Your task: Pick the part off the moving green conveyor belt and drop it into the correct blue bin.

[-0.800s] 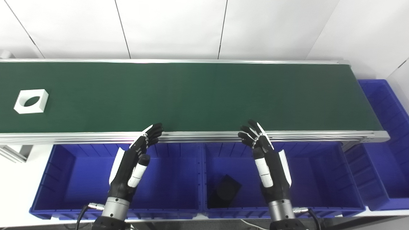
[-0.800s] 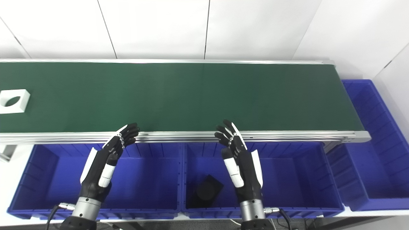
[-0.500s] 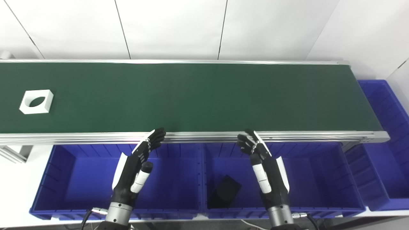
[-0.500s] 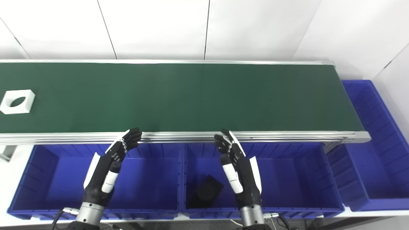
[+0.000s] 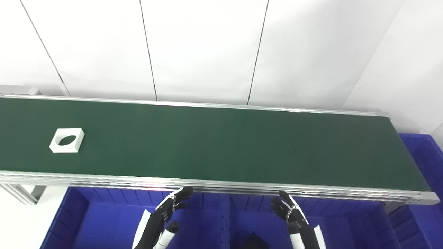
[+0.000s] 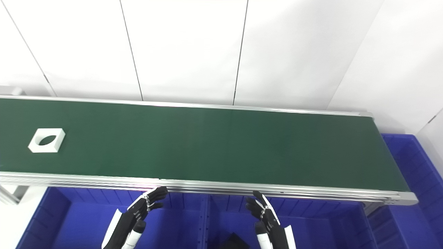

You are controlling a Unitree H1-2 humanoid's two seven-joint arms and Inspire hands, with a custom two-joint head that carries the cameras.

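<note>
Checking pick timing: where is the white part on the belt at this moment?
In both eye views the white part lies flat on the green conveyor belt near its left end, far left of the left hand waiting below the belt's near rail.

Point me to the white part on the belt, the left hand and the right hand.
white part (image 5: 66, 140), left eye view, on its flat top face beside the round hole.
left hand (image 5: 161, 221), left eye view, on the dark palm below the fingers.
right hand (image 6: 268, 223), right eye view, on the dark palm.
</note>
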